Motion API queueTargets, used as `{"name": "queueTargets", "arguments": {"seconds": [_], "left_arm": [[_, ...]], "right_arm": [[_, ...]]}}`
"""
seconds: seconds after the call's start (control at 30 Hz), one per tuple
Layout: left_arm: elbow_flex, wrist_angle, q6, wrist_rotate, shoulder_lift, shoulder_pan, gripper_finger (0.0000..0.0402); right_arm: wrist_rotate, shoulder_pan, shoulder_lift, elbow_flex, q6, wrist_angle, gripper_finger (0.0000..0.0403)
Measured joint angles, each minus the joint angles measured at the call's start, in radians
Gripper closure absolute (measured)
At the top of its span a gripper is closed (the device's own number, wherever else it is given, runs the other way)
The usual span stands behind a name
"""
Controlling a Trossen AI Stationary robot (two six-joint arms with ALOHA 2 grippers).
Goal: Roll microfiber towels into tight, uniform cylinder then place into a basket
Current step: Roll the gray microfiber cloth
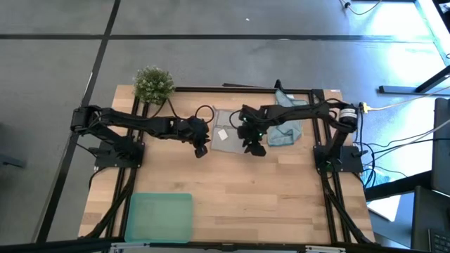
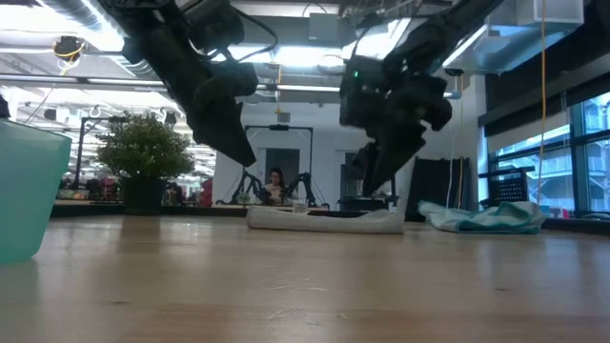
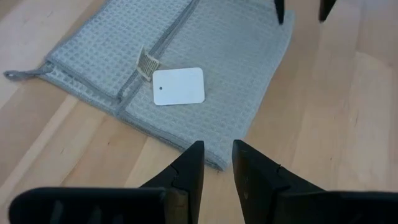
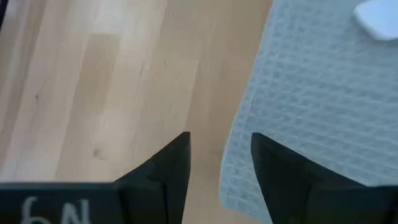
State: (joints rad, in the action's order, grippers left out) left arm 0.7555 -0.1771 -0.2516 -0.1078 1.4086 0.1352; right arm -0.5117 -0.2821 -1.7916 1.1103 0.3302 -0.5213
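The pale grey towel [image 1: 226,133] lies folded flat on the table at the far middle, its white tag [image 3: 179,86] on top. My left gripper [image 1: 202,150] hovers open above the towel's near left corner [image 3: 214,158]. My right gripper [image 1: 254,149] hovers open above its near right corner [image 4: 239,168]. In the low view both grippers, the left [image 2: 243,154] and the right [image 2: 370,183], stand clear above the towel [image 2: 324,220]. The light blue towel [image 1: 287,121] lies crumpled at the far right. The mint-green basket [image 1: 159,216] stands at the near left.
A small potted plant [image 1: 153,83] stands at the far left corner. Bare wood lies between the towels and the basket [image 2: 24,191]. A black frame [image 1: 239,89] runs around the table's edges. A person [image 2: 276,183] shows in the room far behind.
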Motion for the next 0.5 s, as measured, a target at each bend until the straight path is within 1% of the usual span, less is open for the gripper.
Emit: {"name": "queueTargets", "arguments": {"seconds": [0.1,0.17,0.3,0.43,0.5], "left_arm": [[0.0,-0.001,0.008,0.0,0.0,0.0,0.0321],[0.0,-0.002,0.029,0.002,0.0,0.0,0.0321],[0.0,-0.002,0.052,0.002,0.0,0.0,0.0321],[0.0,-0.002,0.053,0.002,0.0,0.0,0.0321],[0.0,-0.002,0.053,0.002,0.0,0.0,0.0321]], "right_arm": [[0.085,0.015,0.038,0.0,0.002,-0.017,0.0234],[0.128,0.027,0.041,-0.001,0.008,-0.026,0.0234],[0.147,0.056,0.032,-0.042,0.031,0.036,0.0234],[0.214,0.072,0.031,-0.084,0.036,0.08,0.0234],[0.213,0.071,0.032,-0.104,0.038,0.095,0.0234]]}}
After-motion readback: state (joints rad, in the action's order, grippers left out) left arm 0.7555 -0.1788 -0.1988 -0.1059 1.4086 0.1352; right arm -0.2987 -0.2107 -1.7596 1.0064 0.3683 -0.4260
